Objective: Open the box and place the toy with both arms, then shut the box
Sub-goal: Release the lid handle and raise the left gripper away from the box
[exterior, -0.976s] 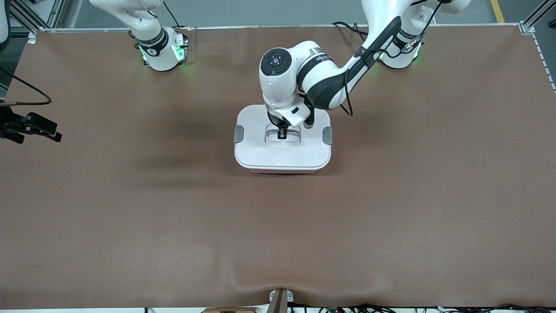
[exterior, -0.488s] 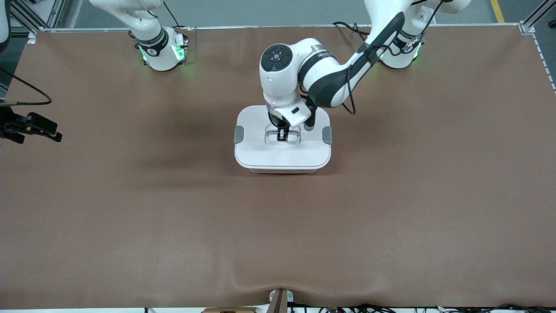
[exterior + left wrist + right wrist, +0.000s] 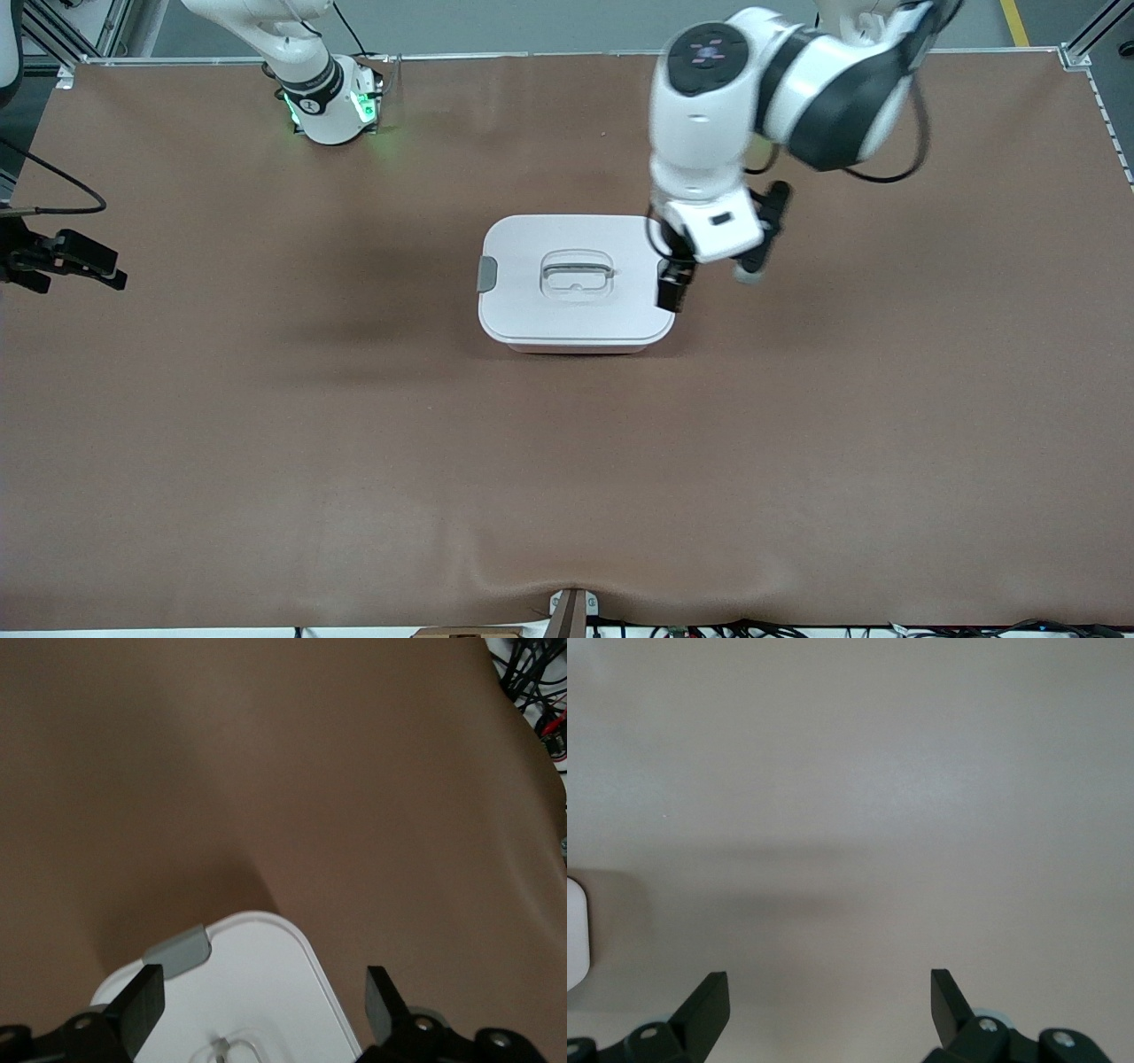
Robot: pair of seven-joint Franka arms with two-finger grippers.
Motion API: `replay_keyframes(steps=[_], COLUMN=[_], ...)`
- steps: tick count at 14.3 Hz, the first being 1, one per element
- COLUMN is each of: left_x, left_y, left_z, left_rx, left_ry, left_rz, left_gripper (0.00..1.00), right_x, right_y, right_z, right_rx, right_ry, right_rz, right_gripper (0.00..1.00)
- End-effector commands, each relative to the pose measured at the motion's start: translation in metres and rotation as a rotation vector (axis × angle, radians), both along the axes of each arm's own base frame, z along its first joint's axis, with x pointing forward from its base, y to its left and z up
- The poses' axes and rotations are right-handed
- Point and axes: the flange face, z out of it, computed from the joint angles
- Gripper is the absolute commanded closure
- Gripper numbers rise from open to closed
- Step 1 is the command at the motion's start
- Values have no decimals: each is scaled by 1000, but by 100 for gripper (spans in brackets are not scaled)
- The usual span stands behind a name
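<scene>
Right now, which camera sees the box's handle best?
The front view: the handle sits in plain sight in the middle of the box lid. The left wrist view catches only a sliver of it at the picture's edge. The right wrist view shows none of it.

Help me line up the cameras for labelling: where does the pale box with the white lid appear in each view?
Front view: the rounded pale pink plastic box with white lid sits mid-table, lid on, the left tool open above its edge.
Left wrist view: lid corner between the open tool's fingers.
Right wrist view: only a white sliver at the frame's edge.
Shared landmark: the grey side clip, front and left wrist views.
</scene>
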Motion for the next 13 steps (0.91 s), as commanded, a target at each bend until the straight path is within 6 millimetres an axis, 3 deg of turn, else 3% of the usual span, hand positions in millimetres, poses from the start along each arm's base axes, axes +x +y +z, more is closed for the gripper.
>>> replay_keyframes(steps=[1, 6, 13], left_x=[8, 34, 13], left_y=[50, 154, 261], left_z=[25, 68, 108], left_rx=[9, -11, 69], left_ry=[38, 45, 183], left_rz=[-130, -385, -757], left_gripper=[0, 0, 0], right_x=[-6, -7, -7], right_y=[1, 1, 1], right_z=[6, 9, 10], right_rx=[9, 7, 7], right_ry=[-4, -6, -8], right_rz=[11, 11, 11], right_gripper=[0, 0, 0])
